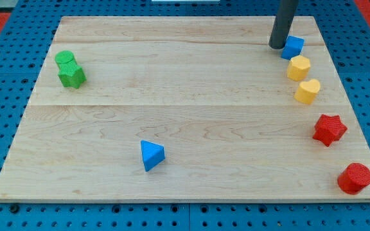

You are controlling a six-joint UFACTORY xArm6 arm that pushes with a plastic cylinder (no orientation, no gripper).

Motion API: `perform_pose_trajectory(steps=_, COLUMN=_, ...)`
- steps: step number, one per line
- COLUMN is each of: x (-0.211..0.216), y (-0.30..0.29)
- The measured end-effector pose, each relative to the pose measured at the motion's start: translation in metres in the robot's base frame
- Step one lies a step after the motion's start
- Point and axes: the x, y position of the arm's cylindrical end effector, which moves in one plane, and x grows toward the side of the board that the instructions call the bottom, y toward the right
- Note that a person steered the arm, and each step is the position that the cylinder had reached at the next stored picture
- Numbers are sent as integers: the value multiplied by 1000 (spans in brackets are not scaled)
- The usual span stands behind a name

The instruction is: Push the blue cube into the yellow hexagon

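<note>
eight blocks on one wooden board (191,96), listed from largest item to smallest. the board: pale planks, lying on a blue pegboard surface (5,212). the rod: dark, straight, coming down from the view's top right, with no jaws and nothing to open or close, so it holds nothing and can only push; my tip (277,47) rests on the board just at the left of the blue cube (293,47), touching it or very nearly so, i cannot tell which. task pair: the blue cube sits at the view's upper right, and the yellow hexagon (299,67) lies directly below it, the two appearing to touch at their near edges. i judge the push all but done; at most a slight nudge toward the view's bottom is left to make the contact firm. other blocks: a yellow heart-like block (307,91) just below the hexagon; a red star (329,129) and a red cylinder (354,178) further down the right edge; a blue triangle (151,155) near the bottom centre; a green cylinder (65,59) touching a green star (72,76) at the upper left.
</note>
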Motion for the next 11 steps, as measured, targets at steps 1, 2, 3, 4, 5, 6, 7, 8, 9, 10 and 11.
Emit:
perform_pose_trajectory(steps=1, x=4, y=-2)
perform_pose_trajectory(steps=2, x=-24, y=-18)
perform_pose_trajectory(steps=3, x=-54, y=27)
perform_pose_trajectory(steps=4, x=-19, y=39)
perform_pose_trajectory(steps=5, x=-7, y=32)
perform_pose_trajectory(steps=6, x=1, y=32)
perform_pose_trajectory(steps=7, x=16, y=32)
perform_pose_trajectory(steps=8, x=36, y=32)
perform_pose_trajectory(steps=9, x=54, y=32)
perform_pose_trajectory(steps=10, x=72, y=32)
perform_pose_trajectory(steps=11, x=77, y=32)
